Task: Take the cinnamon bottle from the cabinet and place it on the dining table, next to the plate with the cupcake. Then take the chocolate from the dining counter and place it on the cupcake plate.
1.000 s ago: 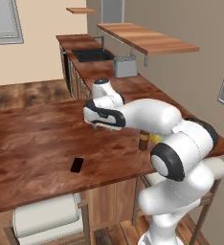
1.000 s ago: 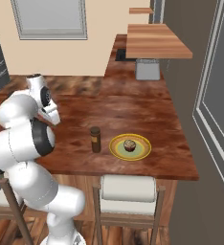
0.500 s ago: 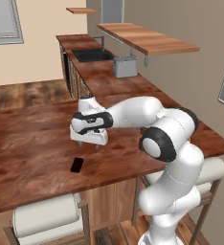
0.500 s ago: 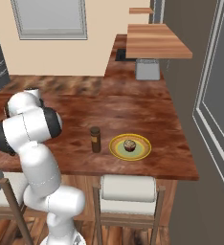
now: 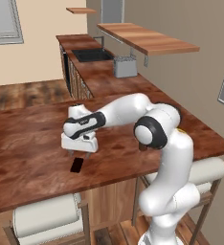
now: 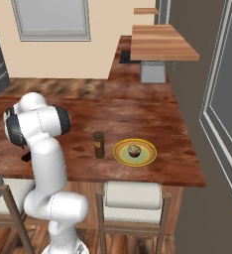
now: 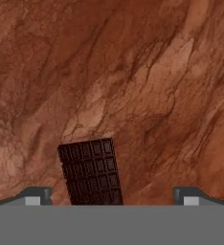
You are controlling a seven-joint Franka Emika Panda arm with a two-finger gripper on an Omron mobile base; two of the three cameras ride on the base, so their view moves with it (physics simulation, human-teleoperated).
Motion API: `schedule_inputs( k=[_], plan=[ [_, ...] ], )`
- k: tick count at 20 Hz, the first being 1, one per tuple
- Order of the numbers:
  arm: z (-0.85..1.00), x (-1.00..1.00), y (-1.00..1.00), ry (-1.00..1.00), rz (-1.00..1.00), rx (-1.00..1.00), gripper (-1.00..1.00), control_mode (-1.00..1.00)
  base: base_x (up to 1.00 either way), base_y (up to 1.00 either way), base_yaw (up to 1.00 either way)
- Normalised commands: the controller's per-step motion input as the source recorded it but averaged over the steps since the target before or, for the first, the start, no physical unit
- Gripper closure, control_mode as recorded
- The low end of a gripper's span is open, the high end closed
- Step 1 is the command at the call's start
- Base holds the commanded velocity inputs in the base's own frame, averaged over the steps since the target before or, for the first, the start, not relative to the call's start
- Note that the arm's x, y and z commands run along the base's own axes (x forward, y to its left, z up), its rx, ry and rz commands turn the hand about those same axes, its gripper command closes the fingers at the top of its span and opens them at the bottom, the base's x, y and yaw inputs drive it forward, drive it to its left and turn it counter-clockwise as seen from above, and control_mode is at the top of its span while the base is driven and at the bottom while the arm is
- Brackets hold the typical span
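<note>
The chocolate (image 5: 76, 165), a thin black bar, lies flat on the reddish-brown dining table (image 5: 32, 158) near its front edge. My gripper (image 5: 79, 153) hangs open just above and slightly behind the bar, pointing down. In the hand view the chocolate (image 7: 91, 172) sits low between the spread fingertips (image 7: 35, 195), touching neither. Further right on the table, the cinnamon bottle (image 6: 98, 145) stands upright just left of the yellow plate (image 6: 122, 156), which holds the cupcake (image 6: 134, 150). The cabinet is out of view.
A darker counter with a sink (image 5: 90, 55) and a grey box (image 5: 125, 67) runs along the back. A wooden wall shelf (image 5: 147, 39) hangs above it. Padded stools (image 5: 47, 217) (image 6: 133, 194) stand under the table's front edge.
The arm has swung left and down across the table, and the gripper now hangs low over the chocolate. Its jaws stayed open. Bottle, plate and cupcake have not moved.
</note>
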Motion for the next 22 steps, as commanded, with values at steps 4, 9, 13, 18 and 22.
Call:
schedule_inputs(
  k=[4,9,13,18,22],
  plan=[
    [-0.33,-0.07,0.14,0.02,0.00,0.00,-1.00,-1.00,0.00,0.00,0.00],
    [-0.26,-0.12,0.05,0.00,-0.02,0.00,-1.00,-1.00,0.00,0.00,0.00],
    [-0.25,-0.33,0.00,0.00,0.00,0.00,-1.00,-1.00,0.00,0.00,0.00],
    [-0.37,-0.02,0.00,0.00,0.00,0.00,-1.00,-1.00,0.00,0.00,0.00],
    [-0.24,-0.06,-0.01,0.00,0.00,0.00,-1.00,-1.00,0.00,0.00,0.00]
  ],
)
